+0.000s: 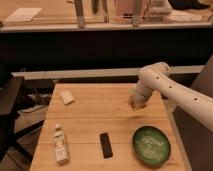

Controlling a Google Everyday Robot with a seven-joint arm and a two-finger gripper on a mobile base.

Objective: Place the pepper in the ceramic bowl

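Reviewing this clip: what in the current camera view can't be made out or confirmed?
- Pepper: not visible; if held, the gripper over the table's far right part hides it.
- Ceramic bowl: in plain sight, holds no pepper.
- Arm base: cut off by the right edge.
- Bottle label: too small to read.
- Pale flat item: identity unclear.

Office or lab, wooden table [90, 125], glass partition [60, 10], gripper [134, 104] above table

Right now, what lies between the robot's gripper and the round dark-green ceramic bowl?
Only bare wooden table separates the gripper from the round dark-green ceramic bowl, in the camera view.
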